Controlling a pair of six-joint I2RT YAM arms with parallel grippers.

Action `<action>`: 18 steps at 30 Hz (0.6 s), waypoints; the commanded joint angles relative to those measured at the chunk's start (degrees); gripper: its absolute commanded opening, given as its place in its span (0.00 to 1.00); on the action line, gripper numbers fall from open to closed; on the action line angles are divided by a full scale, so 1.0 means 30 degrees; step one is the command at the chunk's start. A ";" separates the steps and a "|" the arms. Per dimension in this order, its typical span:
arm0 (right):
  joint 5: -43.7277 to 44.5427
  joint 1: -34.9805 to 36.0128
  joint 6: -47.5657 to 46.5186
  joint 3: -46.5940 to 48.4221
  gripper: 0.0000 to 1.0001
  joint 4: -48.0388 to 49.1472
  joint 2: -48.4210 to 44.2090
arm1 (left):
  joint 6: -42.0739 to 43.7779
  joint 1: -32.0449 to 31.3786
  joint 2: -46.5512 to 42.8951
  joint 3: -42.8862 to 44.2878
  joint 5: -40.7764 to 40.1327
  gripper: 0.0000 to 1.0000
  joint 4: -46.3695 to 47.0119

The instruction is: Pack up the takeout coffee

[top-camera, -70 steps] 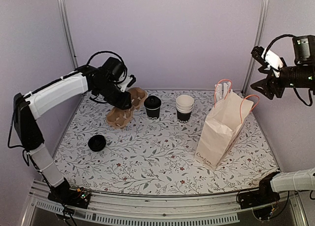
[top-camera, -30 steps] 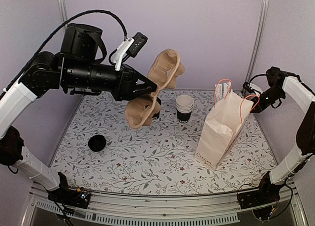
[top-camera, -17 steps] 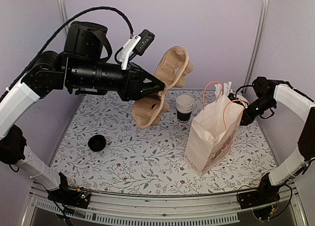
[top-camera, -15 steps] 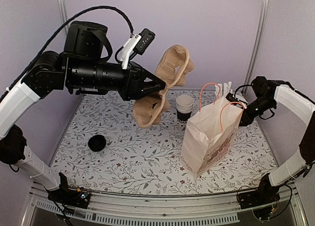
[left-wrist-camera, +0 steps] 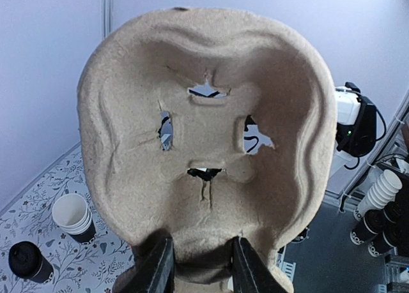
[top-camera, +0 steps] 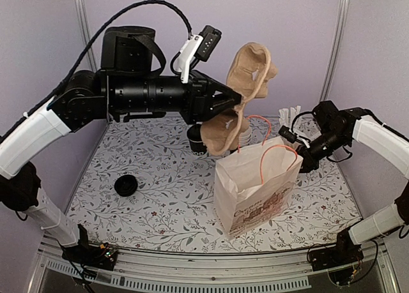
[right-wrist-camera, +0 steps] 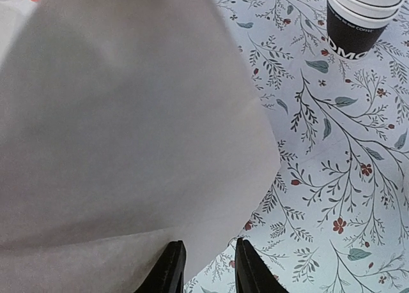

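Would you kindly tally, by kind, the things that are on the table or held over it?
paper bag: 1
cardboard cup carrier: 1
lidded coffee cup: 1
stack of lidless cups: 1
loose black lid: 1
cup of pale sticks: 1
Total: 6

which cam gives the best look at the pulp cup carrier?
Left wrist: the cup carrier fills the frame face-on, its narrow middle pinched by the left gripper. Top external shows it obliquely, above the paper bag. Right wrist doesn't show it.
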 commanded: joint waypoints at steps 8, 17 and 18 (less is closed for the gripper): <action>-0.2675 0.1501 0.0034 0.0093 0.30 -0.0027 0.0222 | 0.1427 -0.0993 0.3152 0.0979 0.0831 0.32 0.2365; -0.3613 0.2341 -0.1049 0.0053 0.31 0.0093 0.0803 | 0.1284 -0.1019 0.3634 0.0918 0.1109 0.32 0.2607; -0.3438 0.2300 -0.1080 -0.0191 0.31 0.0503 0.0643 | 0.1234 -0.1006 0.3326 0.0778 0.1116 0.32 0.2627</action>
